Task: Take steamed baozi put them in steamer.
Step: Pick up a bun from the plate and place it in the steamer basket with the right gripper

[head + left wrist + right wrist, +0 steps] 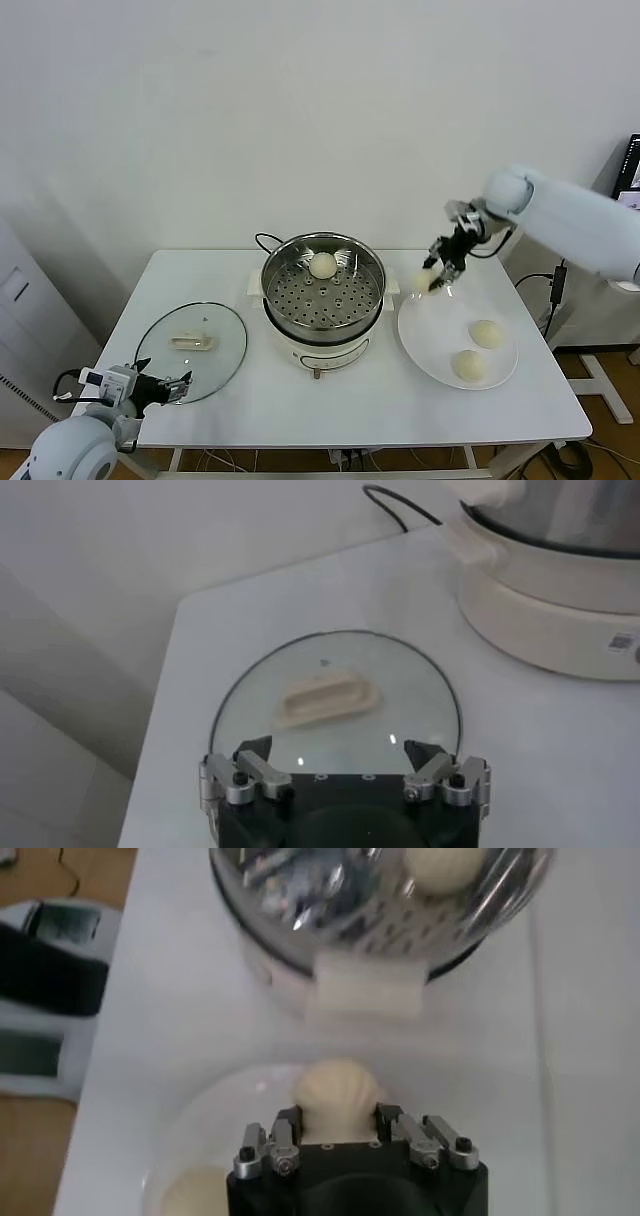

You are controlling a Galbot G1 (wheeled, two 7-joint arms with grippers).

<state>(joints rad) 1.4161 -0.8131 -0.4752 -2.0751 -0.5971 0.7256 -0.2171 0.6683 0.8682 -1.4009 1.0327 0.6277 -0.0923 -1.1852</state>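
Note:
My right gripper [432,281] is shut on a cream-white steamed baozi [337,1098] and holds it above the back left edge of the white plate [430,345], to the right of the steamer [322,283]. One baozi [322,265] lies on the steamer's perforated bottom, toward the back. Two more baozi [486,333] [468,366] rest on the plate. In the right wrist view the steamer [380,908] with its baozi [442,865] lies ahead of the held one. My left gripper [342,755] stands open and empty at the table's front left, over the glass lid.
A round glass lid [191,350] lies flat left of the steamer, its handle [325,700] facing up. A black cord [262,241] runs behind the pot. The white table's edges [130,300] are close on the left and front.

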